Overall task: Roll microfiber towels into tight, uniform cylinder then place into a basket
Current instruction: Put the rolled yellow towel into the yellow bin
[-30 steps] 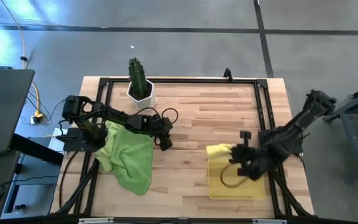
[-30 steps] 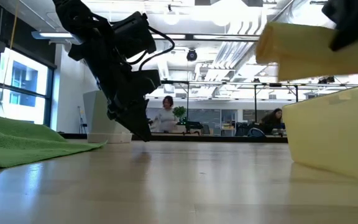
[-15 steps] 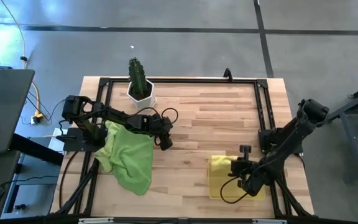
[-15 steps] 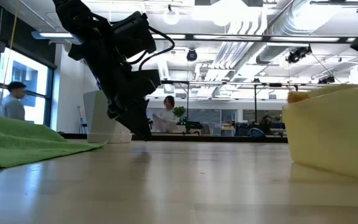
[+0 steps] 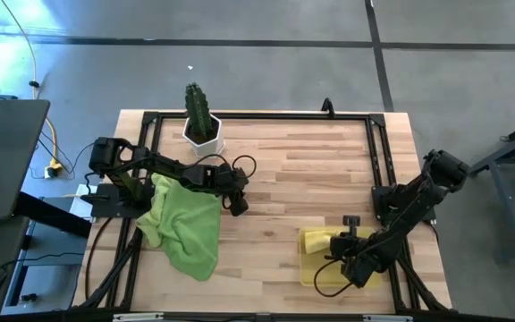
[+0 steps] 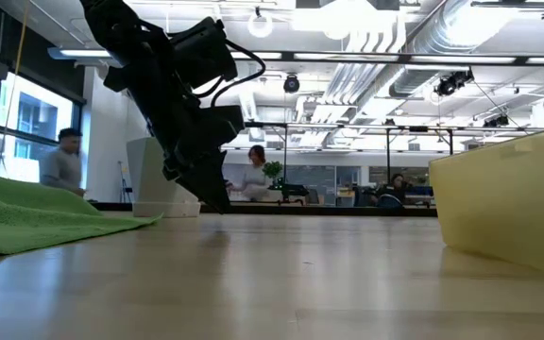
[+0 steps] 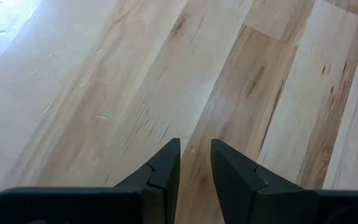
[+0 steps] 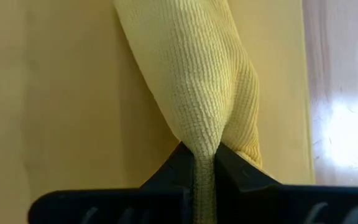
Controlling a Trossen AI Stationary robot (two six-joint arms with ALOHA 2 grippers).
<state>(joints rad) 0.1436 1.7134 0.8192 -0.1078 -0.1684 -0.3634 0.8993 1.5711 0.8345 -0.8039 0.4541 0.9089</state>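
A rolled yellow microfiber towel (image 5: 316, 240) lies in the far end of the translucent yellow basket (image 5: 318, 279) at the table's near right. My right gripper (image 8: 199, 155) is shut on it and slants down into the basket (image 8: 55, 99). In the low view the basket's wall (image 6: 508, 208) hides the roll. A heap of lime green towels (image 5: 186, 225) rests on the table's left side (image 6: 26, 219). Beside the heap's right edge my left gripper (image 5: 238, 207) hangs just above bare wood, its fingers (image 7: 195, 163) open a little on nothing. My right gripper pinches a bunched end of the yellow towel (image 8: 199, 140) between its two fingers, several layers gathered into a narrow fold. The fingers slant down from the table's right. The cloth widens away from them, and the roll lies against the basket's floor.
A white pot with a cactus (image 5: 201, 125) stands at the far left of the table. Bare wood stretches between the green heap and the basket. A black frame (image 5: 378, 161) runs along the table's edges. People show in the room beyond (image 6: 251, 172).
My right gripper has come down and toward the table's near edge with the yellow roll, tipping steeper. The roll, held above the basket a second ago, now sits inside it below the wall's top.
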